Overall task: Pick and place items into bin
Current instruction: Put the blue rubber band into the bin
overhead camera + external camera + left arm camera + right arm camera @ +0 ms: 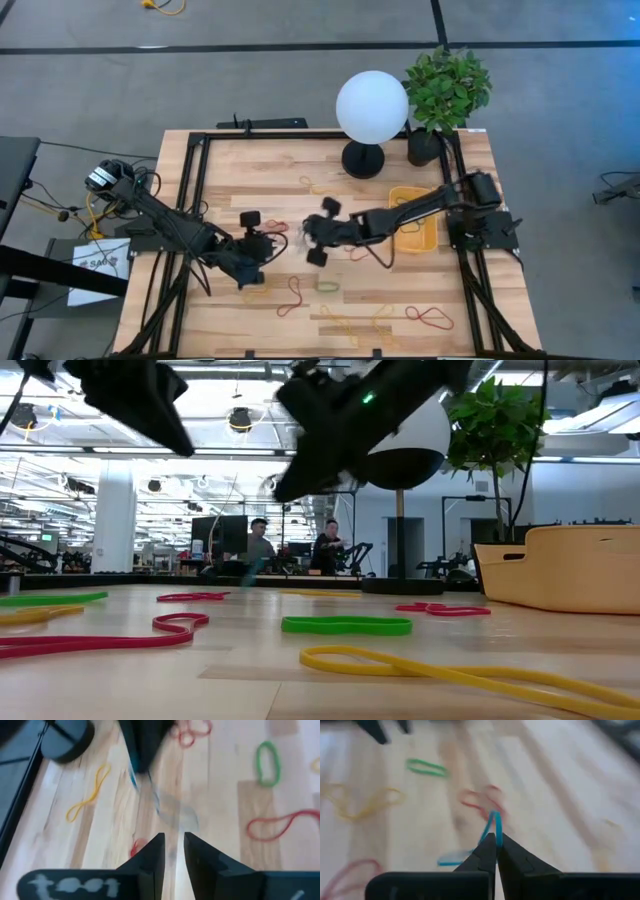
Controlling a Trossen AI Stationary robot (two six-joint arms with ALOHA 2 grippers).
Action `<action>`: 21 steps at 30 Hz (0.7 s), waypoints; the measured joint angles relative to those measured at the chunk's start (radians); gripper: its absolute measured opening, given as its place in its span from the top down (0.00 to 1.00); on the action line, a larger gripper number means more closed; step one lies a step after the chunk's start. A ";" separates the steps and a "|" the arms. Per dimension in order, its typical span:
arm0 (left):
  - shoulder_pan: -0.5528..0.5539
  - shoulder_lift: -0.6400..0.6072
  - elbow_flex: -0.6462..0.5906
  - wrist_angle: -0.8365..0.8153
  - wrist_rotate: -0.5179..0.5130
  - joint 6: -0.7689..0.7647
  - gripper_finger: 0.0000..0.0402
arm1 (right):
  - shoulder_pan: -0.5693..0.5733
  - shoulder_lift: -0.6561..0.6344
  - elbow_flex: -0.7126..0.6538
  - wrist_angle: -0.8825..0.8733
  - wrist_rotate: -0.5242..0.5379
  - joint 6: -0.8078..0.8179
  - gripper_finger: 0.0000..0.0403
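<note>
My right gripper (pixel 495 840) is shut on a blue rubber band (pixel 494 822) above the middle of the table (pixel 306 234). My left gripper (pixel 173 851) stands close by to its left (pixel 278 242), open, its fingertips pointing at the blurred band (pixel 150 790). Nothing shows plainly between its fingers. Other bands lie flat on the wood: green (pixel 328 287), red (pixel 292 293), yellow (pixel 345 325) and another red (pixel 430 318). The yellow-orange bin (pixel 415 228) sits on the table under my right arm. My right gripper pinches a short stretch of the blue band's loop (pixel 496 826) between its two fingertips. The fingers slant down from the table's right side. The rest of the band (pixel 134 772) trails off the tips toward my left gripper, blurred. Whether its free end touches the wood does not show.
A white globe lamp (pixel 371 108) on a black foot and a green plant in a black pot (pixel 445 95) stand at the far right. Black frame rails (pixel 195 190) run along the table's edges. People sit in the room behind the table (pixel 260 545).
</note>
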 joint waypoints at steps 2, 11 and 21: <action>0.000 0.000 0.000 -0.042 0.000 -0.040 0.84 | 0.016 -0.074 0.000 -0.145 0.099 0.028 0.99; 0.000 0.000 -0.008 -0.081 0.007 -0.124 0.84 | 0.088 -0.483 0.001 -0.738 0.411 0.221 1.00; 0.000 0.000 -0.057 -0.060 0.007 -0.188 0.84 | 0.067 -0.726 -0.142 -1.350 0.378 0.971 1.00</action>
